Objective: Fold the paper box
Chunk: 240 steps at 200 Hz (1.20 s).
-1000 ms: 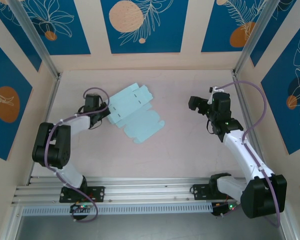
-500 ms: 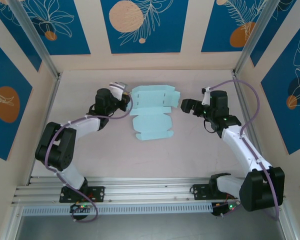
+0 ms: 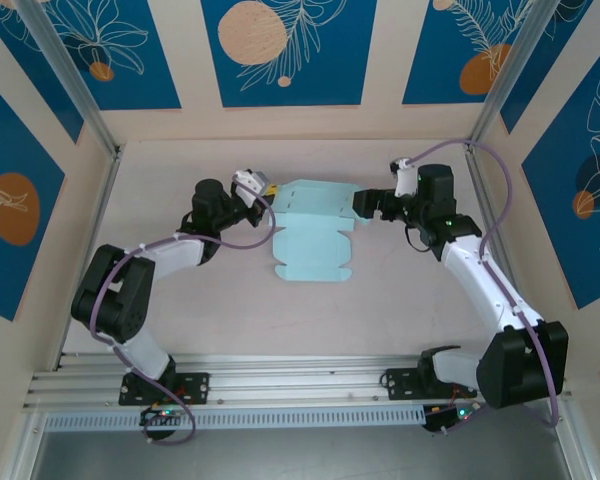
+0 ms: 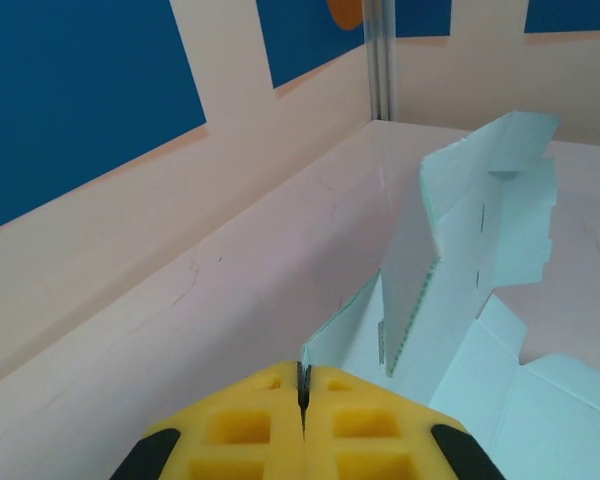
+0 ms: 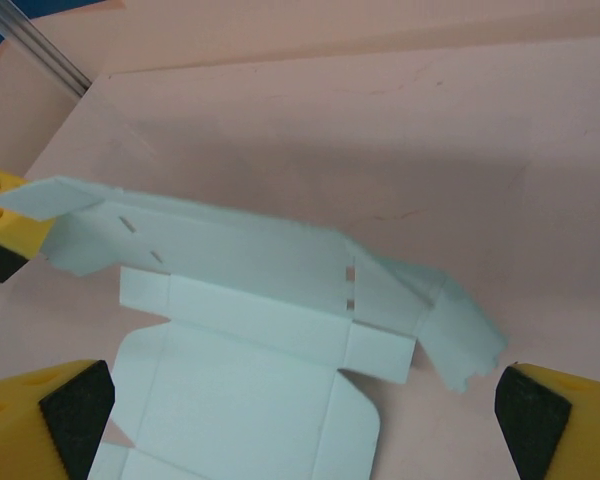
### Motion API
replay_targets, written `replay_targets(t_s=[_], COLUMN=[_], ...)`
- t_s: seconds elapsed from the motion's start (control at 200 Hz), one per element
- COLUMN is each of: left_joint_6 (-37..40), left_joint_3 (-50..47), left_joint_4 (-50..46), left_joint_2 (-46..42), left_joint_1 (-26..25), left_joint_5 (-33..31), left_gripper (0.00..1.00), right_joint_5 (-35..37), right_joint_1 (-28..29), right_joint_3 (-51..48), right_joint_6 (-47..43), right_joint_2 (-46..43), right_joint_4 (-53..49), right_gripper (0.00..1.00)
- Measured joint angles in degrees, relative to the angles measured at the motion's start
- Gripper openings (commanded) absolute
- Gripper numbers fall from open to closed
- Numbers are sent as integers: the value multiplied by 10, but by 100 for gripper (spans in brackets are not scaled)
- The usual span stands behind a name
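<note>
A pale pink table (image 3: 380,310) stands between beige walls (image 3: 385,60) with blue panels (image 3: 320,70). A metal rail (image 3: 300,385) runs along the near edge.

A smooth, pale pinkish-beige table (image 3: 180,310) spans the middle of the top view. Just above the centre of that frame lies the paper box (image 3: 313,250), an unfolded pale light-blue die-cut card sheet. Its rounded-corner lower panel rests flat on the table, while its upper panel tilts up off the surface.

You have bright, even light, soft shadows. Left wrist view: faint sheen on desk (image 4: 380,170) toward 12 o'clock.
</note>
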Motion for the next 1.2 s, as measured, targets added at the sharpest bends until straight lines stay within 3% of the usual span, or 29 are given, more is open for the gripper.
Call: replay_targets(t_s=[0.265, 0.615, 0.955, 1.105, 1.2], left_joint_6=[32, 69, 66, 57, 47], left_joint_3=[4, 53, 55, 55, 55], left_joint_4=[-19, -98, -120, -115, -112], left_joint_2=[-7, 3, 14, 19, 20], left_joint_1=[3, 14, 37, 41, 43], left_joint_5=[36, 119, 128, 128, 128], left_gripper=[0, 0, 0, 0, 0], right_joint_5=[-8, -60, -87, -100, -97], right_joint_1=[11, 31, 77, 84, 84], right_joint_3=[71, 151, 179, 180, 183], right_joint_6=[-86, -169, -252, -272, -282], right_joint_2=[57, 148, 210, 225, 241], right_joint_4=[-9, -30, -91, -109, -116], right_gripper=[100, 89, 83, 71, 69])
